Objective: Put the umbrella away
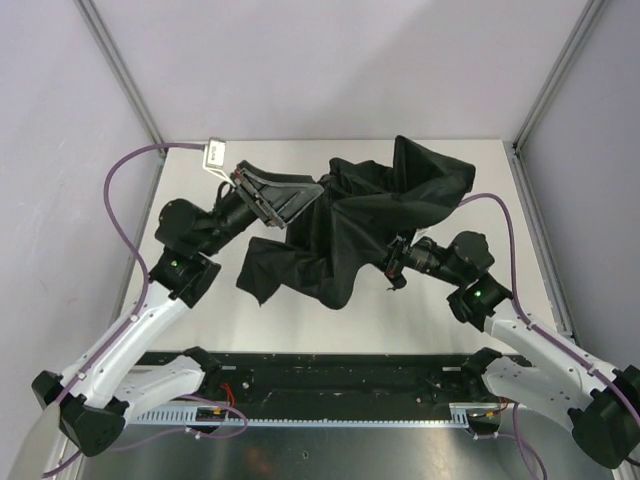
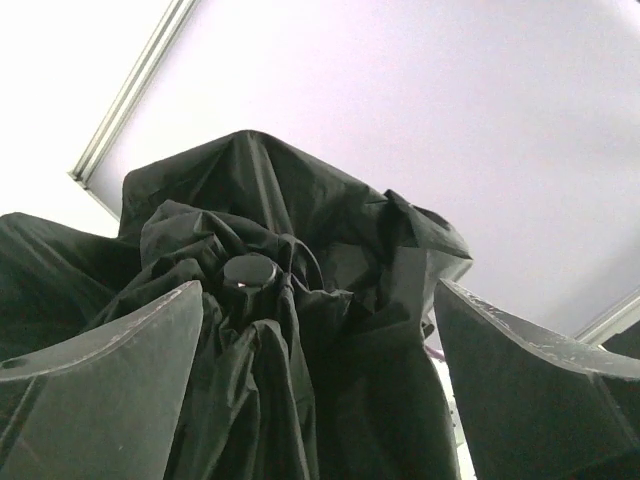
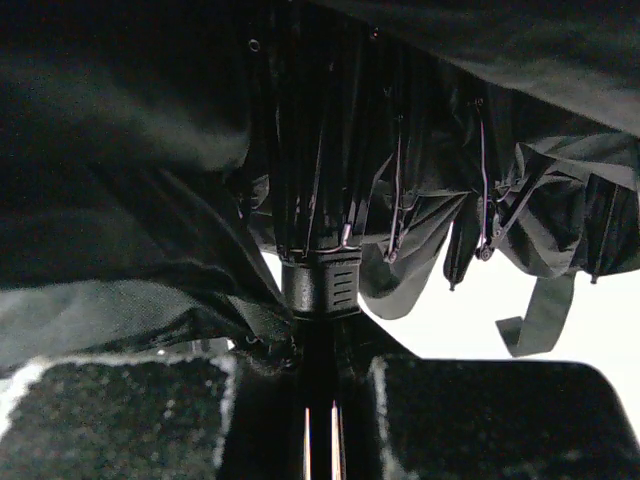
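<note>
The black fabric umbrella (image 1: 350, 220) hangs folded and crumpled above the table between my two arms. My left gripper (image 1: 296, 200) is open at its left end. In the left wrist view the two fingers (image 2: 110, 370) stand wide apart on either side of the bunched fabric (image 2: 330, 380), with the small round cap (image 2: 250, 272) near the left finger. My right gripper (image 1: 396, 262) is shut on the umbrella's shaft. In the right wrist view the pads (image 3: 130, 420) clamp the black shaft (image 3: 320, 285), with thin ribs (image 3: 400, 190) and a strap (image 3: 540, 320) hanging above.
A white part sits beside my left gripper. Purple cables (image 1: 120, 200) loop from both arms. Metal frame posts (image 1: 120, 70) rise at the back corners. A black rail (image 1: 330, 375) runs along the near edge.
</note>
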You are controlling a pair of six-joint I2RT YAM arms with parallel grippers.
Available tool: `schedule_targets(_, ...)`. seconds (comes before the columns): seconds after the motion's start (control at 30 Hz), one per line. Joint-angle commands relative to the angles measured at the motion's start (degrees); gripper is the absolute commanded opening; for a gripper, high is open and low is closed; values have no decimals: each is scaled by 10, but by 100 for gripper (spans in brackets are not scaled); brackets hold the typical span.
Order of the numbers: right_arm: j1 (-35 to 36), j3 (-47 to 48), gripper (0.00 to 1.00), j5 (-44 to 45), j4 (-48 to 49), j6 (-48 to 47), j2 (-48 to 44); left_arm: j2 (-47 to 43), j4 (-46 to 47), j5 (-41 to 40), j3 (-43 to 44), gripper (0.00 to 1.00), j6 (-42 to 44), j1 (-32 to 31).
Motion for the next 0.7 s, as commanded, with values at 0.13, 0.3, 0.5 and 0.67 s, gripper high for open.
schedule_targets(0.13,-26,9,0,-109,107,38,-17,30,24,45,27,100,-23,10)
schedule_targets(0.3,-36,9,0,-98,94,40,-31,12,-13,14,30,99,5,10)
schedule_targets(0.5,-53,9,0,-110,75,43,-34,-55,-39,-42,10,99,65,10)
schedule_targets(0.67,-53,9,0,-112,85,49,-28,7,-42,15,45,99,54,-7)
